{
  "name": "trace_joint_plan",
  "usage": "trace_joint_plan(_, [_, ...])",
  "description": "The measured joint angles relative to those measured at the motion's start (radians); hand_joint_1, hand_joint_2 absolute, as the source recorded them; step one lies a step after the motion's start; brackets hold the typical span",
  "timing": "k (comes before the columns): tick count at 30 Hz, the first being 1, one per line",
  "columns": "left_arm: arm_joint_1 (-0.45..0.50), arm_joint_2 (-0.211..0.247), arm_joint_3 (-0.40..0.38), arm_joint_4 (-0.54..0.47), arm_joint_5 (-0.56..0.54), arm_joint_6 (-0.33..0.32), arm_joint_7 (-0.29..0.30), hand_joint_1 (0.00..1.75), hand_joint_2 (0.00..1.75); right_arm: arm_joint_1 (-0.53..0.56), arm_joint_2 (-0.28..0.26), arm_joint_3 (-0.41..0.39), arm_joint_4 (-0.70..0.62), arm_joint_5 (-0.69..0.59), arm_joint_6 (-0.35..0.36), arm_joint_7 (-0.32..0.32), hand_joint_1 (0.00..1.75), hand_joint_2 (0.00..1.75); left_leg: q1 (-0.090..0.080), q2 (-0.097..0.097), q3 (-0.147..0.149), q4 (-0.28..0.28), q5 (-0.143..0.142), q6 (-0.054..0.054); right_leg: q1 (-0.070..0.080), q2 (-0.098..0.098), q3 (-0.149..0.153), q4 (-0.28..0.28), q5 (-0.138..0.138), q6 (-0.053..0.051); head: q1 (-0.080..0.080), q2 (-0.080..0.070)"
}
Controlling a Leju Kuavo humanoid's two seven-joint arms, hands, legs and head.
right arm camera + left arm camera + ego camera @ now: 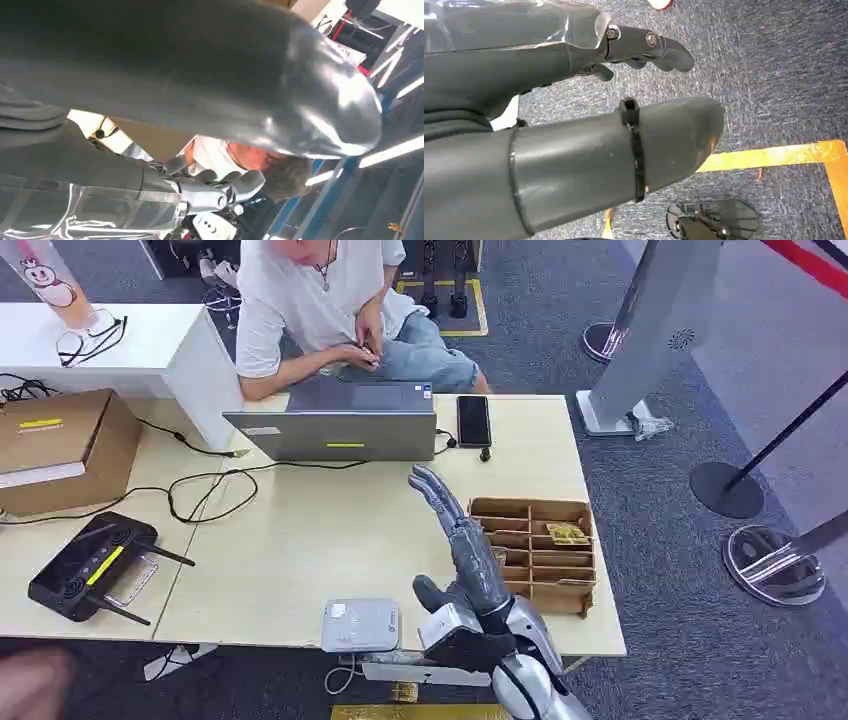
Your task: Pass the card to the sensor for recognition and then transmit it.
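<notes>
One robot hand of mine, the right robot hand (462, 558), is raised above the surface (330, 540) with fingers extended straight and lying close together, holding nothing. It stands just beside the cardboard divider box (535, 552), on the side toward the laptop (340, 425). Inside one compartment of that box lies the card (567, 534), flat, apart from my fingers. My left robot hand (574, 125) hangs over the carpet, fingers loosely extended, nothing in it. The grey sensor unit (360, 625) sits at the surface edge near the box. A person (330, 300) sits behind the laptop. A phone (473, 420) lies beside the laptop.
</notes>
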Motion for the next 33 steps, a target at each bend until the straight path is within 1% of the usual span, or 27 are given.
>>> trace_joint_plan(33, [0.0,0.0,0.0,0.0,-0.003,0.0,0.0,0.0,0.0,0.0,0.0,0.0,-0.001,0.001,-0.006,0.001,0.0,0.0,0.0,0.0,0.0,0.0,0.0,0.0,0.0,0.0,0.0,0.0,0.0,0.0,0.0,0.0])
